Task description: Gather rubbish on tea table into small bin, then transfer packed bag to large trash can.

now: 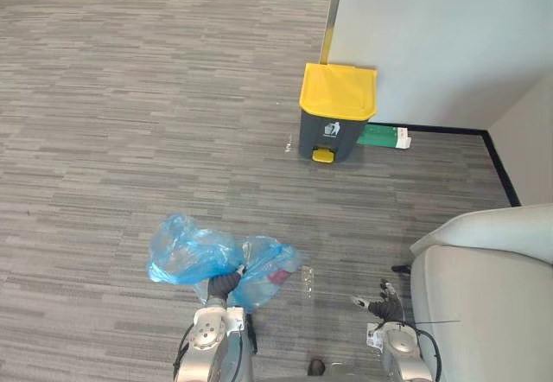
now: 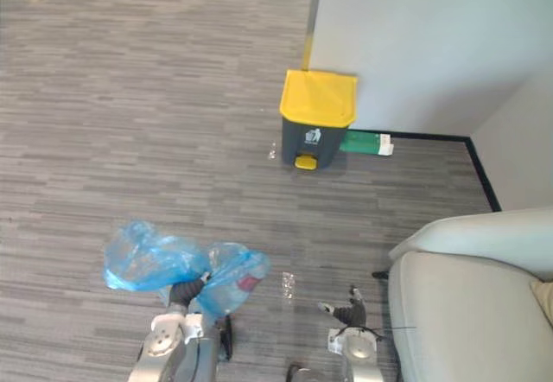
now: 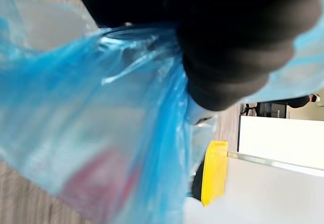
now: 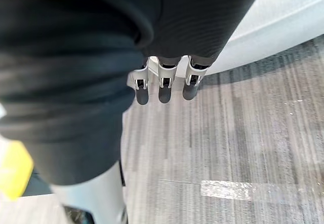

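Left hand [image 1: 226, 283] is seen low in the head views, its dark ribbed cover pressed into the gathered neck of the blue bag [image 1: 192, 257]. The plastic is bunched tight against the cover in the left wrist view, and the hand is clenched on it. The bag is spread in two puffed lobes, one on each side of the hand, above the floor [image 1: 130, 97]. Something red [image 1: 279, 275] is glimpsed through the plastic and cannot be made out.

Right hand [image 1: 381, 301] is held out empty and released, its fingers [image 4: 163, 89] hanging straight over the floor, just beside the pale grey sofa [image 1: 484, 304], which is cut off at the frame edge.

Grey striped carpet is laid across the whole room. Well ahead, the dark trash can [image 1: 335, 114] with its yellow lid shut is stood against a white wall [image 1: 432, 36], which is edged at the floor with black skirting [image 1: 497, 162]. A green box [image 1: 384, 136] is partly hidden behind the can. A small clear scrap [image 1: 307, 280] is spotted on the carpet between the hands, too small to be identified.
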Tool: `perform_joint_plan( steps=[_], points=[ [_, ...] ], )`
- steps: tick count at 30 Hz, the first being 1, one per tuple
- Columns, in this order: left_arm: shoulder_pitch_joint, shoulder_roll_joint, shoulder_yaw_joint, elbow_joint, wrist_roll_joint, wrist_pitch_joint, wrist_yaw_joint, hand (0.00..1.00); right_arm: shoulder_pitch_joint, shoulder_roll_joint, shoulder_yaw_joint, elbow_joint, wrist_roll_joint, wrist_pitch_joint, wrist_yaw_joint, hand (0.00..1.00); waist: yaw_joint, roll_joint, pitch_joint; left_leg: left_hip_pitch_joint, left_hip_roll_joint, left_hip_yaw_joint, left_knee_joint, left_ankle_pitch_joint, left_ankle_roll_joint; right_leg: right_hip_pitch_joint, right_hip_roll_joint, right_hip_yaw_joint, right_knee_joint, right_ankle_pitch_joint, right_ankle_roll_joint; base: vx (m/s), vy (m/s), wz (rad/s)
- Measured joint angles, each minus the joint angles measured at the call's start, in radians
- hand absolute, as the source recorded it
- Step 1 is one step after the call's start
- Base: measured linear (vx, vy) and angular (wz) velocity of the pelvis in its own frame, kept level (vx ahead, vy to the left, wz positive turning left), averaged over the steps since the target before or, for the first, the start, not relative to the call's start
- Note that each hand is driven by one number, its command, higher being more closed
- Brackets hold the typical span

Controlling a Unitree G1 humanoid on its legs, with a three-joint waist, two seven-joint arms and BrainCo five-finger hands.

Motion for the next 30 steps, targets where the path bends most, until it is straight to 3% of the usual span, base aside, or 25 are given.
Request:
perform_joint_plan(
  steps=[3, 4, 5, 6, 7, 8, 9, 11, 12, 13, 14, 15, 16, 18, 19, 20, 21, 23, 25, 27, 28, 29, 30],
  points=[
    [-0.006, 0.019, 0.003, -0.003, 0.001, 0.004, 0.002, 1.00, -0.002, 0.007, -0.001, 0.001, -0.003, 0.001, 0.002, 0.00, -0.004, -0.005, 0.004, 0.038, -0.022, 0.039, 0.066, -0.105, 0.029, -0.030, -0.048, 0.046, 0.153, 0.024, 0.048, 0.37, 0.223, -0.25],
    [0.005, 0.019, 0.003, -0.003, 0.003, 0.005, 0.002, 1.00, -0.001, 0.007, -0.001, 0.004, -0.004, 0.001, 0.003, 0.00, -0.002, -0.002, 0.004, 0.078, -0.023, 0.049, 0.060, -0.137, 0.031, -0.076, -0.061, 0.057, 0.290, 0.039, 0.077, 0.33, 0.200, -0.39],
    [0.017, 0.030, -0.002, -0.003, 0.010, 0.008, 0.002, 1.00, 0.009, 0.011, 0.001, 0.004, -0.007, 0.001, 0.007, 0.00, -0.006, 0.001, 0.013, 0.173, -0.038, 0.054, 0.014, -0.177, 0.024, -0.204, -0.096, 0.064, 0.612, 0.079, 0.120, 0.39, 0.207, -0.30],
    [0.017, 0.036, -0.005, -0.003, 0.010, 0.011, 0.003, 1.00, 0.010, 0.012, 0.001, 0.004, -0.009, 0.001, 0.009, 0.00, -0.012, 0.000, 0.012, 0.198, -0.042, 0.052, -0.003, -0.181, 0.025, -0.238, -0.100, 0.059, 0.688, 0.069, 0.106, 0.41, 0.157, -0.08],
    [0.017, 0.054, -0.018, -0.003, 0.010, 0.012, 0.004, 1.00, 0.021, 0.010, 0.006, 0.004, -0.010, 0.001, 0.010, 0.00, -0.025, 0.002, 0.013, 0.267, -0.046, 0.049, -0.056, -0.183, 0.023, -0.308, -0.105, 0.013, 0.787, 0.029, 0.063, 0.28, 0.086, 0.09],
    [0.017, 0.058, -0.019, -0.003, 0.010, 0.012, 0.004, 1.00, 0.024, 0.009, 0.007, 0.005, -0.010, 0.001, 0.010, 0.00, -0.028, 0.003, 0.013, 0.288, -0.046, 0.050, -0.074, -0.184, 0.021, -0.329, -0.106, -0.012, 0.791, 0.018, 0.052, 0.37, 0.054, 0.06],
    [0.016, 0.065, -0.018, -0.003, 0.010, 0.011, 0.005, 1.00, 0.022, 0.010, 0.016, 0.005, -0.010, 0.001, 0.010, 0.00, -0.041, 0.004, 0.012, 0.346, -0.042, 0.051, -0.112, -0.190, 0.012, -0.402, -0.103, -0.105, 0.731, -0.021, 0.014, 0.39, 0.004, 0.02],
    [0.012, 0.066, -0.014, -0.001, 0.009, 0.012, 0.004, 1.00, 0.011, 0.007, 0.029, 0.007, -0.011, 0.001, 0.010, 0.00, -0.059, 0.009, 0.016, 0.373, -0.028, 0.055, -0.111, -0.196, 0.012, -0.445, -0.076, -0.158, 0.601, -0.029, -0.001, 0.49, -0.046, 0.09],
    [-0.006, 0.066, 0.002, 0.004, 0.009, 0.012, 0.004, 1.00, 0.001, 0.006, 0.037, 0.015, -0.020, 0.001, 0.010, 0.00, -0.072, 0.013, 0.020, 0.410, -0.004, 0.053, -0.118, -0.208, -0.002, -0.482, 0.005, -0.180, 0.291, 0.061, -0.022, 0.65, -0.165, 0.28],
    [-0.014, 0.071, 0.005, 0.004, 0.009, 0.011, 0.004, 1.00, 0.001, 0.004, 0.036, 0.032, -0.031, 0.001, 0.009, 0.00, -0.074, -0.001, 0.018, 0.458, -0.009, 0.049, -0.129, -0.233, -0.035, -0.472, 0.046, -0.161, 0.051, 0.216, -0.025, 0.67, -0.188, 0.33],
    [-0.013, 0.075, 0.004, 0.004, 0.010, 0.011, 0.004, 1.00, 0.004, 0.004, 0.036, 0.037, -0.031, 0.002, 0.009, 0.00, -0.074, -0.015, 0.015, 0.477, -0.020, 0.041, -0.129, -0.247, -0.045, -0.468, 0.048, -0.149, 0.010, 0.260, -0.021, 0.61, -0.241, 0.45],
    [-0.019, 0.068, 0.005, 0.024, 0.010, 0.011, 0.004, 1.00, 0.012, -0.013, 0.036, 0.040, -0.036, 0.003, 0.010, 0.00, -0.080, -0.013, 0.025, 0.523, -0.022, 0.003, -0.127, -0.291, -0.065, -0.459, 0.055, -0.113, 0.050, 0.362, -0.111, 0.50, -0.206, 0.26],
    [-0.025, 0.050, 0.002, 0.032, 0.010, 0.010, 0.003, 1.00, 0.000, -0.033, 0.034, 0.033, -0.036, 0.005, 0.010, 0.00, -0.079, 0.031, 0.012, 0.518, 0.018, -0.014, -0.113, -0.299, -0.066, -0.485, 0.080, -0.117, 0.117, 0.293, -0.104, 0.47, -0.205, 0.19],
    [-0.027, 0.046, -0.019, 0.033, 0.010, 0.010, 0.002, 1.00, -0.011, -0.036, 0.030, 0.030, -0.035, 0.003, 0.013, 0.00, -0.082, 0.046, 0.011, 0.475, 0.045, -0.049, -0.010, -0.307, -0.057, -0.491, 0.091, -0.143, 0.158, 0.226, -0.110, 0.47, -0.234, 0.17],
    [-0.035, 0.038, -0.032, 0.033, 0.010, 0.010, -0.001, 1.00, -0.002, -0.032, 0.028, 0.030, -0.035, 0.004, 0.016, 0.00, -0.082, 0.052, 0.015, 0.388, 0.089, -0.079, 0.215, -0.299, -0.072, -0.443, 0.110, -0.172, 0.149, 0.194, -0.118, 0.50, -0.277, 0.39],
    [-0.035, 0.031, -0.032, 0.032, 0.010, 0.010, -0.003, 1.00, 0.002, -0.031, 0.027, 0.026, -0.033, 0.005, 0.016, 0.00, -0.082, 0.059, 0.022, 0.355, 0.113, -0.085, 0.307, -0.285, -0.093, -0.412, 0.123, -0.178, 0.137, 0.184, -0.121, 0.48, -0.244, 0.40],
    [-0.027, 0.005, -0.030, 0.028, 0.010, 0.010, -0.007, 1.00, 0.024, -0.028, 0.023, -0.011, -0.027, 0.008, 0.016, 0.00, -0.072, 0.068, 0.030, 0.274, 0.174, -0.078, 0.557, -0.255, -0.113, -0.330, 0.158, -0.184, 0.109, 0.160, -0.136, 0.39, -0.127, 0.05],
    [-0.003, -0.011, -0.033, 0.004, 0.009, 0.011, -0.018, 1.00, 0.049, -0.014, 0.013, -0.070, -0.024, 0.001, 0.013, 0.00, -0.049, 0.055, 0.030, 0.165, 0.205, -0.026, 0.715, -0.288, -0.085, -0.244, 0.169, -0.180, 0.095, 0.111, -0.150, 0.41, -0.101, -0.09],
    [-0.003, -0.011, -0.040, 0.000, 0.009, 0.011, -0.021, 1.00, 0.042, -0.013, -0.002, -0.081, -0.017, 0.000, 0.010, 0.00, -0.047, 0.039, 0.024, 0.095, 0.189, 0.013, 0.622, -0.315, -0.048, -0.194, 0.168, -0.169, 0.047, 0.105, -0.146, 0.35, -0.048, -0.11],
    [-0.005, -0.010, -0.036, -0.007, 0.009, 0.011, -0.021, 1.00, 0.027, -0.014, -0.012, -0.077, -0.014, 0.000, 0.008, 0.00, -0.026, 0.036, 0.026, 0.066, 0.154, 0.017, 0.421, -0.313, -0.044, -0.163, 0.161, -0.151, 0.025, 0.113, -0.133, 0.34, 0.026, -0.37],
    [-0.006, -0.010, -0.033, -0.005, 0.009, 0.012, -0.019, 1.00, 0.013, -0.014, -0.028, -0.064, -0.002, 0.001, 0.006, 0.00, -0.016, 0.036, 0.028, 0.069, 0.121, -0.008, 0.257, -0.286, -0.041, -0.143, 0.154, -0.124, 0.021, 0.107, -0.122, 0.27, 0.079, -0.41],
    [-0.006, -0.010, -0.032, -0.005, 0.009, 0.012, -0.019, 1.00, 0.007, -0.014, -0.032, -0.056, 0.001, 0.001, 0.005, 0.00, -0.013, 0.036, 0.027, 0.071, 0.112, -0.017, 0.209, -0.268, -0.042, -0.137, 0.152, -0.116, 0.022, 0.104, -0.117, 0.35, 0.136, -0.61],
    [-0.008, -0.012, -0.029, -0.005, 0.009, 0.012, -0.018, 1.00, -0.006, -0.018, -0.038, -0.033, 0.001, 0.002, 0.000, 0.00, -0.009, 0.041, 0.026, 0.082, 0.085, -0.051, 0.082, -0.170, -0.054, -0.123, 0.150, -0.084, 0.021, 0.093, -0.097, 0.36, 0.183, -0.75]
  ],
)
